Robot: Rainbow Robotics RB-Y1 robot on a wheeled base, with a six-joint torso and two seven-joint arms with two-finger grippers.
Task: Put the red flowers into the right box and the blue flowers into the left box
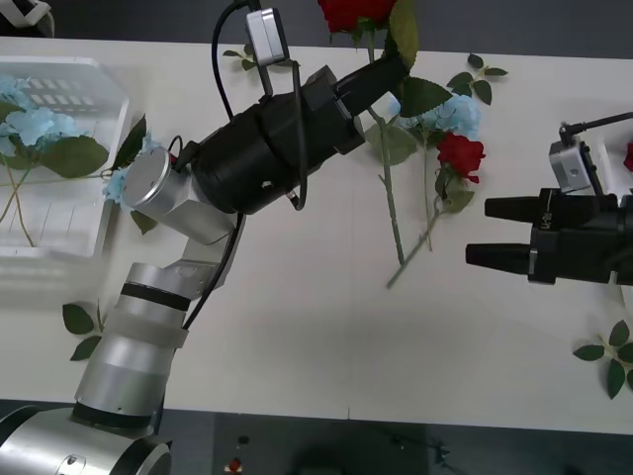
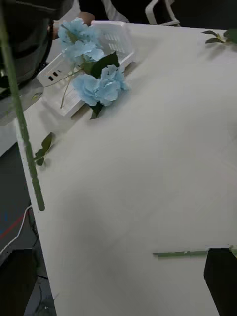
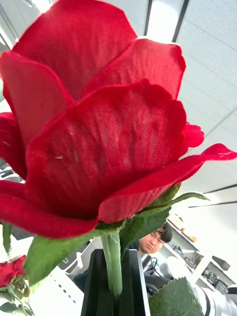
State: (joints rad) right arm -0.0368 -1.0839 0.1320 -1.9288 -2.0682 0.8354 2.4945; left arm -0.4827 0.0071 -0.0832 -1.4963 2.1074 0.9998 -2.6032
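Observation:
My left gripper (image 1: 384,73) reaches over the far middle of the table, lifted off it and shut on the stem of a red rose (image 1: 356,12). The rose's stem hangs down toward the table. In the left wrist view the rose head (image 3: 98,123) looms close and its stem runs between the black fingers (image 3: 96,291). A second red rose (image 1: 461,154) lies on the table beside a blue flower (image 1: 451,115). The left box (image 1: 94,94) holds blue flowers (image 1: 35,127); another blue flower (image 1: 121,181) lies against its side. My right gripper (image 1: 483,233) hovers open at the right, near the right box (image 1: 608,168).
Loose green leaf sprigs lie at the front left (image 1: 84,332), the front right (image 1: 608,361) and the far edge (image 1: 477,77). The held rose's stem (image 2: 24,133) hangs in the right wrist view. A bare stem end (image 2: 180,254) lies near my right gripper.

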